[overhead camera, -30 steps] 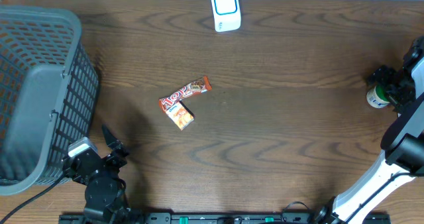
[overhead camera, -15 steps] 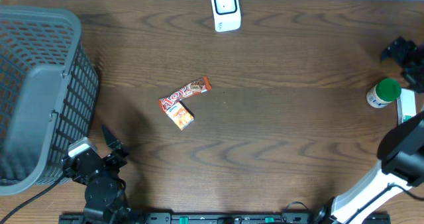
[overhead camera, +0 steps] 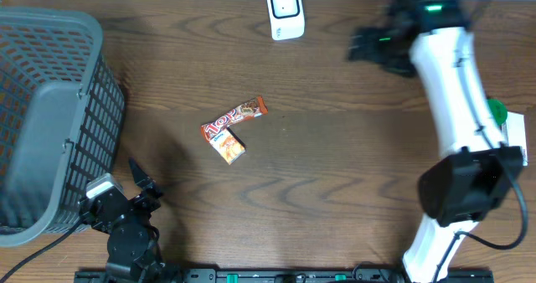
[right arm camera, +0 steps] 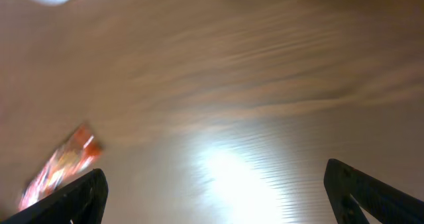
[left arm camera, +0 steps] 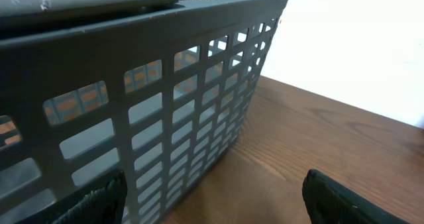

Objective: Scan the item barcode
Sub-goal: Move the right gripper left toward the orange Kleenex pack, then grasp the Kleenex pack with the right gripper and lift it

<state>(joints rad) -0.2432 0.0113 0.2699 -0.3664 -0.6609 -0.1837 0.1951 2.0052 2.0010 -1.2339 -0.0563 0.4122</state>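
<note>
A red-orange snack bar (overhead camera: 235, 115) lies mid-table, and a small orange packet (overhead camera: 229, 147) touches its near end. The bar also shows blurred in the right wrist view, as the snack bar (right arm camera: 58, 166) at lower left. The white barcode scanner (overhead camera: 285, 11) stands at the back edge. My right gripper (overhead camera: 365, 45) hovers to the right of the scanner, open and empty, with its dark fingertips (right arm camera: 74, 199) far apart. My left gripper (overhead camera: 140, 181) rests open and empty at the front left, with a fingertip (left arm camera: 99, 201) next to the basket.
A large grey slatted basket (overhead camera: 50, 115) fills the left side and looms close as the basket wall (left arm camera: 132, 85) in the left wrist view. A green-capped bottle (overhead camera: 498, 110) stands at the right edge, partly behind my white right arm (overhead camera: 452, 74).
My right arm has swung from the green-capped bottle at the far right to the back of the table near the scanner. The bottle stays where it was. The left arm has not moved.
</note>
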